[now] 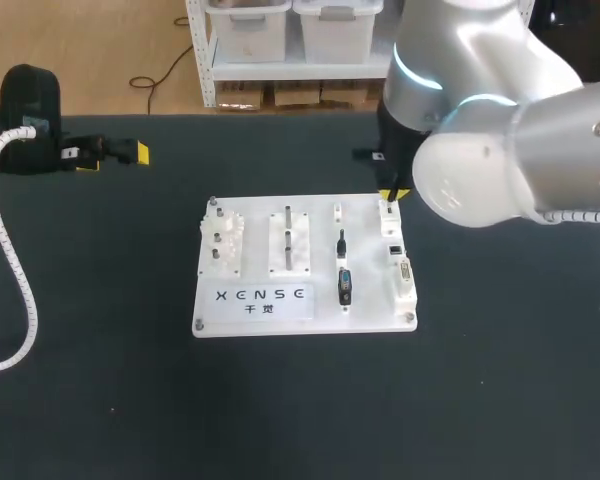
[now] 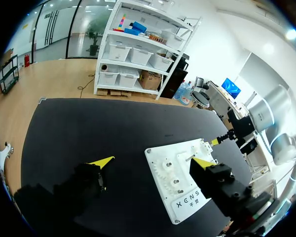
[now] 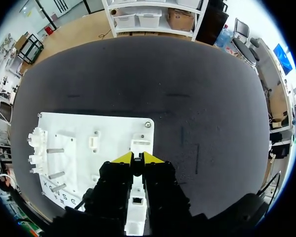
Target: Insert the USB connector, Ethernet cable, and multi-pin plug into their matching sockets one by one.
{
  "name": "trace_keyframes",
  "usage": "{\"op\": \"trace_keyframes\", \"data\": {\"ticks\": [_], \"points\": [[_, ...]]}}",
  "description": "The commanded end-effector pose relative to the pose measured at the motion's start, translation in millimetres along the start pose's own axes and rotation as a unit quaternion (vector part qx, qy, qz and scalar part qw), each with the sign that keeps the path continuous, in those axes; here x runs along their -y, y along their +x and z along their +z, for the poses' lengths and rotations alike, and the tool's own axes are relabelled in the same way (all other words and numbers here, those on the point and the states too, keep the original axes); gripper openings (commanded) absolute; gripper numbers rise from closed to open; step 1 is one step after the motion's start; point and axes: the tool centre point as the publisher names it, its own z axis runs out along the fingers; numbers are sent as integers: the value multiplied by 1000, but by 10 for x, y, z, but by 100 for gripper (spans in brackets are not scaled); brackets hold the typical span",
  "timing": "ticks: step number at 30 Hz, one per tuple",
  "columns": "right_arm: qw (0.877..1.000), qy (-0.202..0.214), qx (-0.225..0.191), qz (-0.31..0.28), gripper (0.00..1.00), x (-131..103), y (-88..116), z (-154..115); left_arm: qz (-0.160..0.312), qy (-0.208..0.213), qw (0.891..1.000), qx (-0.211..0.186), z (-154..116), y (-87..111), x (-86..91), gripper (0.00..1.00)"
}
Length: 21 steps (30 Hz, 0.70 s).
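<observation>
Presently hovering w/ right claw (image 1: 392, 195) over board (image 1: 315, 225) corner, gripping something small; left claw (image 2: 152, 162) spread wide. Near right claw: thin plug (image 1: 341, 243), thick plug (image 1: 345, 285), flat, end-to-end, long axes front-to-back.

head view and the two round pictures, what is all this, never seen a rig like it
This is a two-armed robot at a black table. The head view looks down from above and behind it; each round picture comes from a camera on one arm's wrist. On the table lies a white plastic board with pegs and sockets, and a small black connector rests on it. The left gripper, away from the board, is open and holds nothing. The right gripper hangs over the board's far right corner; it holds something small.
</observation>
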Motion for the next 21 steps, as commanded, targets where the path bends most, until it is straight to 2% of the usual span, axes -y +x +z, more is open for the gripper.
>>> {"op": "trace_keyframes", "data": {"ticks": [1, 21], "points": [[1000, 3, 7, -1, 4, 33, 60, -3, 0, 0, 1000, 0, 0, 0, 0, 100], [1000, 25, -10, -2, 5, -12, 5, 101, 0, 0, 1000, 0, 0, 0, 0, 100]]}}
